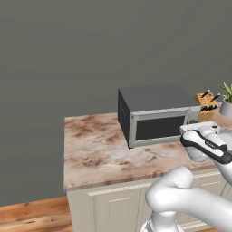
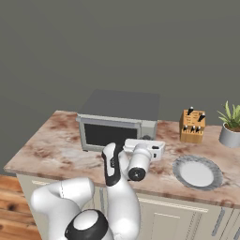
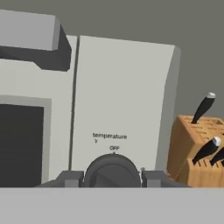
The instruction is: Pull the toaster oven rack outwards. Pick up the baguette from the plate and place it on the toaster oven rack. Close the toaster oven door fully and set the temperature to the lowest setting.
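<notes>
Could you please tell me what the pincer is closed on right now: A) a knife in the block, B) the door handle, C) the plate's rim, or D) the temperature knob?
D: in the hand view the pincer sits with a fingertip on either side of the temperature knob, below the "temperature" label.

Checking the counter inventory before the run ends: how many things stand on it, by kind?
Toaster oven: 1
Plate: 1
Knife block: 1
Potted plant: 1
Total: 4
</notes>
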Motion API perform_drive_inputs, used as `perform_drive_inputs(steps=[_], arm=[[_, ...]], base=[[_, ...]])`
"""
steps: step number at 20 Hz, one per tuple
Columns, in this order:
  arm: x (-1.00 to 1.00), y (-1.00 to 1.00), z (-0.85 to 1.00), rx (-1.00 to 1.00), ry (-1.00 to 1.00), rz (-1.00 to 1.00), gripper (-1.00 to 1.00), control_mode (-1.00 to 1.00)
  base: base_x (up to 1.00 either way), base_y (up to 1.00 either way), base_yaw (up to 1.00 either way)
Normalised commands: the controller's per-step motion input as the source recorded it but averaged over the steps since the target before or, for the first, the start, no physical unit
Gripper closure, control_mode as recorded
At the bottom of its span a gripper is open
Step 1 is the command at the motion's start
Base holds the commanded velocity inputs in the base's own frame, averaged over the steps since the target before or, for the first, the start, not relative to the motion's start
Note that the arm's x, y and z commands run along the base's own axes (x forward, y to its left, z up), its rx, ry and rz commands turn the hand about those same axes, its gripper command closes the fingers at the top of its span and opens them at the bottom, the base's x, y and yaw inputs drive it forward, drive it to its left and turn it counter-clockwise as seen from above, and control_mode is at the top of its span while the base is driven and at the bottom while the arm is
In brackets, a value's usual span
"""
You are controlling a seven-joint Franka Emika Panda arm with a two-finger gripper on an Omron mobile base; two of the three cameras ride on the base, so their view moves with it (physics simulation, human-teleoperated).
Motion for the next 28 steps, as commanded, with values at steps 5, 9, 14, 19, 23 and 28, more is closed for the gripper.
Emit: perform_drive_inputs(steps=[5, 9, 14, 19, 23, 28], arm=[[0.0, 0.0, 0.0, -0.14, 0.0, 0.0, 1.0, -1.0], [0.0, 0.0, 0.0, -0.14, 0.0, 0.0, 1.0, -1.0], [0.0, 0.0, 0.0, -0.13, 0.0, 0.0, 1.0, -1.0], [0.0, 0.0, 0.0, -0.13, 0.0, 0.0, 1.0, -1.0], [0.0, 0.0, 0.0, -0.14, 0.0, 0.0, 1.0, -1.0], [0.0, 0.0, 0.0, -0.14, 0.0, 0.0, 1.0, -1.0]], base=[[0.0, 0.0, 0.0], [0.0, 0.0, 0.0], [0.0, 0.0, 0.0], [0.0, 0.0, 0.0], [0.0, 0.0, 0.0], [0.0, 0.0, 0.0]])
